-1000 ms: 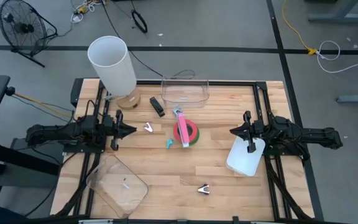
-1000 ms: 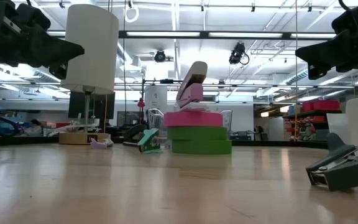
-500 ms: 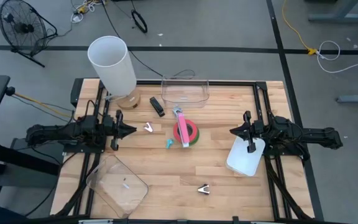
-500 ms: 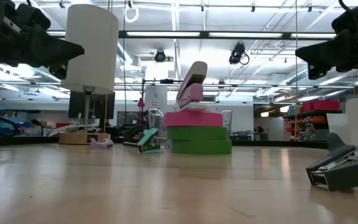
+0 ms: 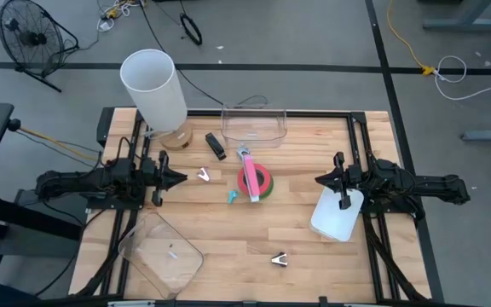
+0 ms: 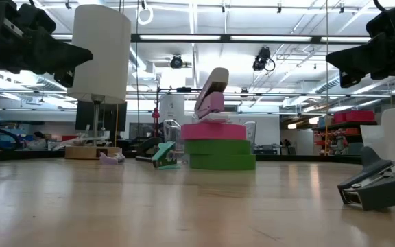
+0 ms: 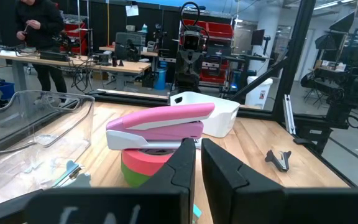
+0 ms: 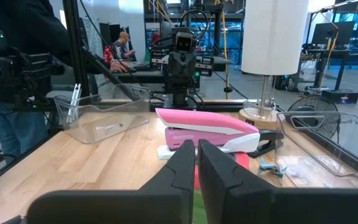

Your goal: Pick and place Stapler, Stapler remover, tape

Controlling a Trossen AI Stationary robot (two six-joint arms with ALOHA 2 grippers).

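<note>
Nothing has shifted over the last second. We see the left gripper [image 5: 180, 179] and right gripper [image 5: 320, 180] hanging at opposite side edges of the bench [image 5: 228, 239], fingers closed, empty. Pink stapler [image 5: 250, 176] lies atop the tape [image 5: 263, 184] mid-bench; picking is not started.

Overall: bright, even indoor light, all views.
Source: long ceiling strip lights [image 6: 184, 38] overhead, seen in low view; slight bloom round them.
Shadows: soft, short; light wooden table top [image 5: 228, 230] shows faint ones under the arms.
Glare: pale sheen on wood nr low cam; highlights on two clear plastic bins [image 5: 160, 247].
Focus: low view foreground wood soft; stacked green and pink tape rolls [image 6: 219, 145] sharp.
Wrist views: own dark fingers nr lens blurred; room bg fairly clear.
Distortion: mild bending at wrist-view edges.
</note>
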